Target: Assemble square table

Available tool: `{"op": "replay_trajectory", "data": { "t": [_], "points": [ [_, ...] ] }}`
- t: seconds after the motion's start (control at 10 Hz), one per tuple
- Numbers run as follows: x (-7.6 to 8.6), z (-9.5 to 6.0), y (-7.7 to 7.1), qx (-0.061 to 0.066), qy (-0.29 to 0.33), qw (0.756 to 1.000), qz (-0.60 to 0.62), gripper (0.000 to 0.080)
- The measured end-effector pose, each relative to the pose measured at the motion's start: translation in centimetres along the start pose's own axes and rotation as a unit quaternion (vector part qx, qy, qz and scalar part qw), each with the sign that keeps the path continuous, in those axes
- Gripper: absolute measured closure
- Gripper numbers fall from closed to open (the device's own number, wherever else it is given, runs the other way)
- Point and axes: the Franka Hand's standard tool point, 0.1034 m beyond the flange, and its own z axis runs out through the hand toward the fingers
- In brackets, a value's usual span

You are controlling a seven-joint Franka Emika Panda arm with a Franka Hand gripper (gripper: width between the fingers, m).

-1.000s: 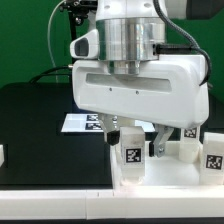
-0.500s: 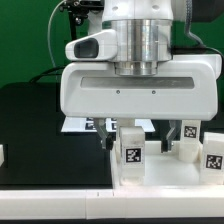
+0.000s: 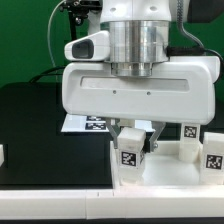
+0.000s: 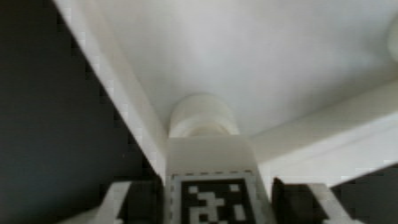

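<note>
Pinching a tagged leg: claw | tag black-and-white, no readable writing | square slab below.

**Black worktop, white parts along its near edge**

The worktop is a matte black surface in front of a green backdrop. The marker board lies flat on it, partly hidden behind the robot's gripper. Toward the exterior view's right sits the square table slab, white with a raised rim. 2 legs with tags stand at the far right, on or just behind the slab; I cannot tell which. A long white bar runs along the near edge.
</note>
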Motion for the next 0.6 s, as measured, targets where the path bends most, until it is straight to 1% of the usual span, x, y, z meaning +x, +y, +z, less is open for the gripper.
{"op": "replay_trajectory", "data": {
  "t": [0.1,0.3,0.4,0.6],
  "points": [
    [-0.1,0.1,0.0,-0.001,0.001,0.998,0.064,0.0516],
    [-0.1,0.1,-0.3,0.003,-0.001,0.978,0.207,0.0516],
    [-0.1,0.2,-0.5,0.007,-0.007,0.959,0.283,0.0516],
    [-0.1,0.4,-1.1,0.021,-0.013,0.902,0.431,0.0515]
  ]
}}
